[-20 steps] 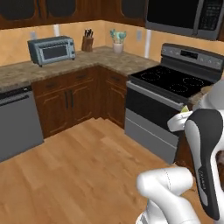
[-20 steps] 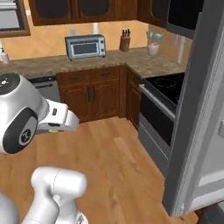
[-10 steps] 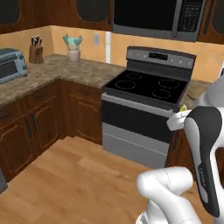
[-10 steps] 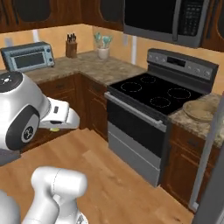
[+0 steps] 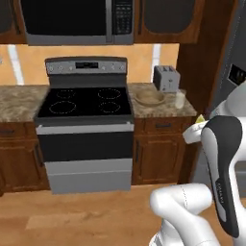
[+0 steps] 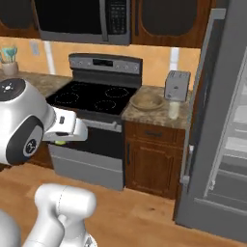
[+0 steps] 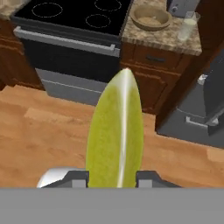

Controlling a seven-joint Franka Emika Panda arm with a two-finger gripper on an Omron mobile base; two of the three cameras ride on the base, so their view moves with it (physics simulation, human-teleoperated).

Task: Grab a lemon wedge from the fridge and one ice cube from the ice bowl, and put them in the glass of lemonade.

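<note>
Standing open at my right, the tall dark-grey steel fridge [image 6: 219, 144] shows pale shelves behind its swung door, and since I already carry the fruit, I judge the fetching half of the first errand done. Beside it runs the speckled granite counter [image 6: 149, 115], which bears everything I still need, next to the black-topped steel stove [image 5: 84, 103]. At the back of that counter stands a silver toaster [image 6: 176, 85]; in front of it sits the wide, shallow, tan wooden ice bowl [image 7: 150, 16], and just beside the bowl, nearer the fridge, the small clear glass of pale lemonade [image 7: 188, 26]. I am well apart from all of these, out over the wooden floor, so nothing has gone into the glass yet. What remains, as I judge it: carry the wedge to the glass and drop it in, then go to the bowl for one ice cube and add that too. Any cube in the bowl is too small for me to make out from here. My pincer [image 7: 114, 177] is partly closed, its two dark tips pinching the base of the yellow-green lemon wedge [image 7: 116, 135], which stands up between them with its pointed tip aimed toward the counter and a pale stripe running down its middle.
</note>
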